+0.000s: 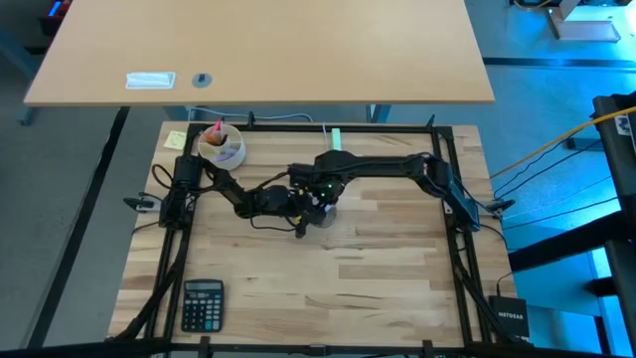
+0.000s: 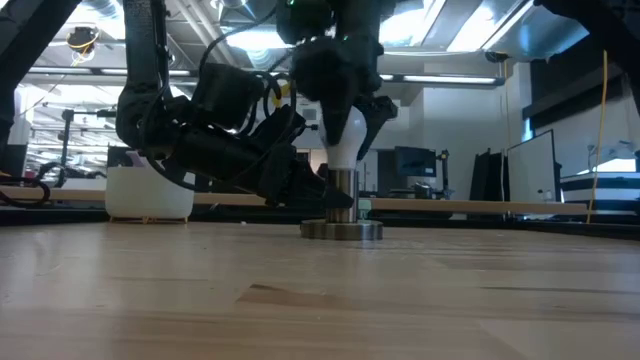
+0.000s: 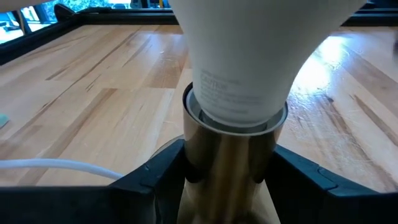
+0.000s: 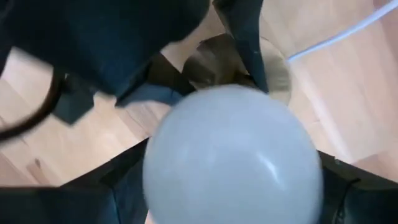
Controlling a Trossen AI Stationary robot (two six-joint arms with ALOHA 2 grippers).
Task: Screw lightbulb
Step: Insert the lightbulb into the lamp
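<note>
The white lightbulb (image 2: 343, 132) stands upright in the metal socket (image 2: 342, 190), whose round base (image 2: 342, 230) rests on the wooden table at its middle. In the left wrist view the bulb's neck (image 3: 239, 93) sits in the brass socket tube (image 3: 227, 158). My left gripper (image 3: 227, 186) is level at the socket and shut on its tube. My right gripper (image 4: 230, 180) comes from above and is shut on the bulb (image 4: 233, 155). A thin white cord (image 3: 56, 165) leads away from the socket. My left gripper pinches the socket's tube (image 3: 205, 168) between its two fingers, below the bulb's neck. The fingers come level, from the table's left side. The socket stands upright with its base on the table. My right gripper pinches the bulb's round globe (image 4: 180, 155) between its two fingers, one on either side. The fingers come from above, pointing down. The bulb stands upright in the socket.
A white cup (image 1: 221, 147) with small things stands at the far left of the table. A calculator (image 1: 203, 303) lies near the front left. A pale green plug block (image 1: 336, 138) lies at the far edge. Bare wood lies to the near and right.
</note>
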